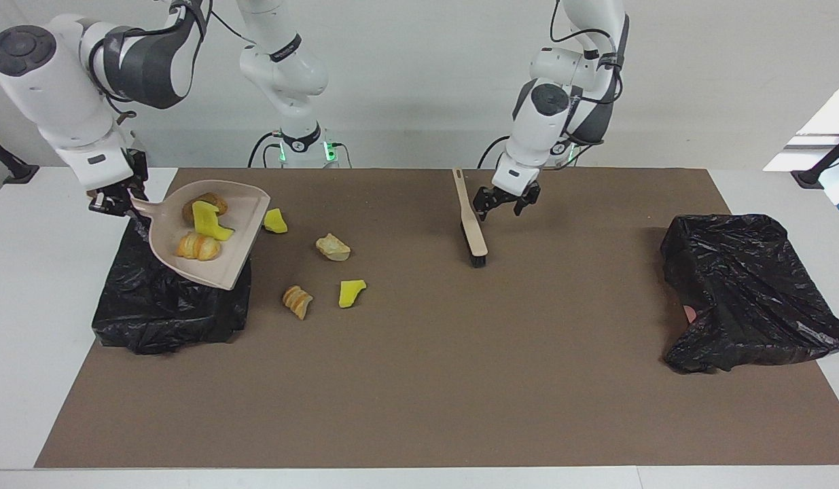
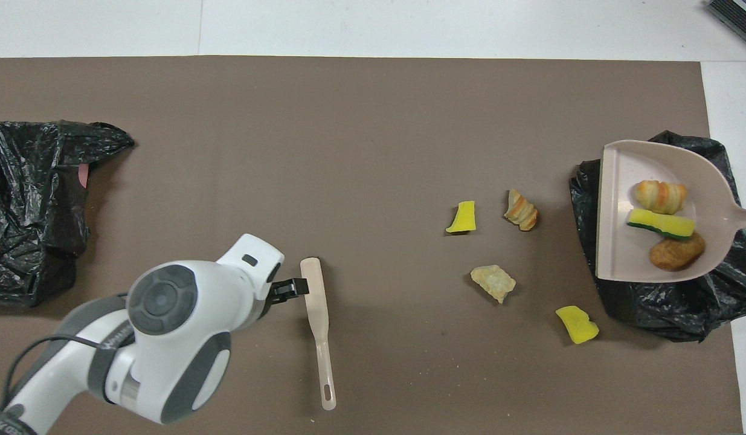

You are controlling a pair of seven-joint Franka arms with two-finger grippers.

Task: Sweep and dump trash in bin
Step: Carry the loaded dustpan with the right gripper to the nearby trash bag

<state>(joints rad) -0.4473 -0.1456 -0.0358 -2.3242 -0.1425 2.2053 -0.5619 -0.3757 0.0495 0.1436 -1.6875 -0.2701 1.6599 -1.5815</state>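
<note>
A beige dustpan carrying a pastry roll, a yellow sponge and a brown bun hangs over a black-bagged bin. Beside the bin lie four scraps. Farther along the mat from the bin, a brush lies flat.

2 fixed cameras. Facing view: high, across the table, looking at both robots' bases. Overhead view: above the robots' end, looking steeply down. Both share the brown mat and dustpan.
</note>
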